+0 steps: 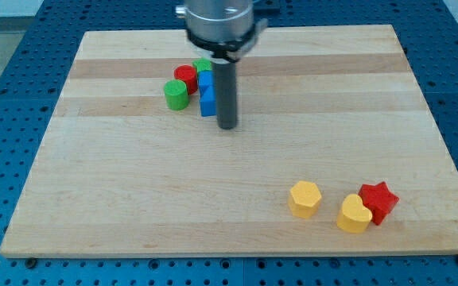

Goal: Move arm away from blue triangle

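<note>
My tip (227, 125) rests on the bench (133, 199) just right of a blue block (207, 97), perhaps the triangle; no fingers show. A green cylinder (176, 94) and red block (185, 76) crowd its left.

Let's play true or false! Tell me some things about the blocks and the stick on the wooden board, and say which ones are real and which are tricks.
1. My tip is just to the view's right of the blue block. True.
2. The red star sits up by the green cylinder. False: the star is near the view's bottom right, touching the yellow heart.
3. The yellow hexagon lies to the view's left of the yellow heart. True.
4. The red cylinder stands alone at the view's bottom left. False: it is bunched with the green and blue blocks near the view's top.
5. The board is wooden. True.
</note>
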